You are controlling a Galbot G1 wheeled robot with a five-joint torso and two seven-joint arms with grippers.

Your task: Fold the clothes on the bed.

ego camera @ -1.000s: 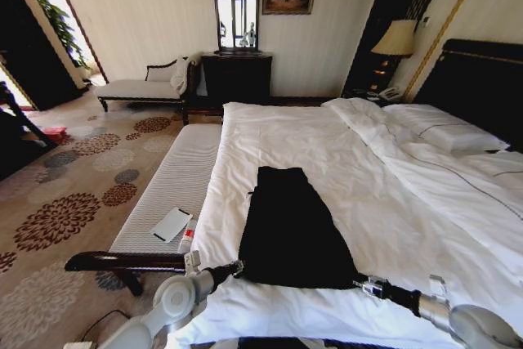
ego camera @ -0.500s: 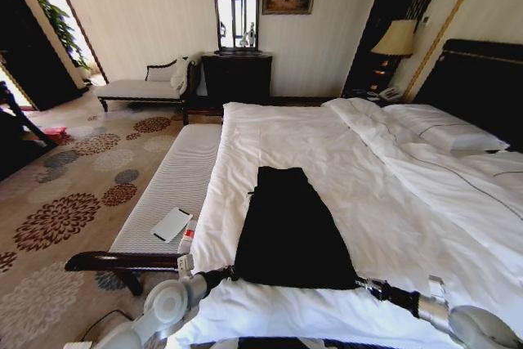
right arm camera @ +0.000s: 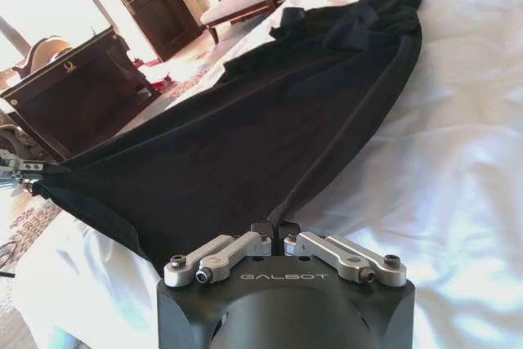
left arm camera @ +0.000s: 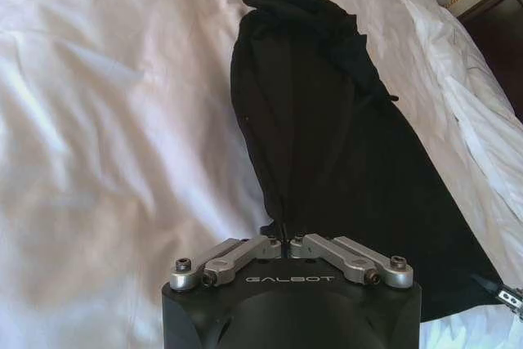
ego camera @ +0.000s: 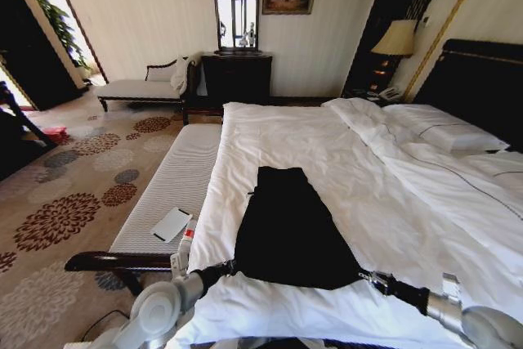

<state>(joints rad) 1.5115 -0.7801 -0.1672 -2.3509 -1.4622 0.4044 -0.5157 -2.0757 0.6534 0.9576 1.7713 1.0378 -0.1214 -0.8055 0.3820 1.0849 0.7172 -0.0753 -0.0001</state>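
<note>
On bed (ego camera: 392, 202), black tee (ego camera: 286, 230) stretched btwn hands, left hand (ego camera: 231, 266) and right hand (ego camera: 365, 276) each clenched on a near corner (hem taut).

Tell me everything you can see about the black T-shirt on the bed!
The black T-shirt is soft, plain cloth lying on the white bed. It is already folded into a long shape, narrow and bunched at the far end, wide at the near end. The left claw pinches its near left corner and the right claw pinches its near right corner, both shut, with the near edge stretched between them. The wrist views show gentle creases running along it.
</note>
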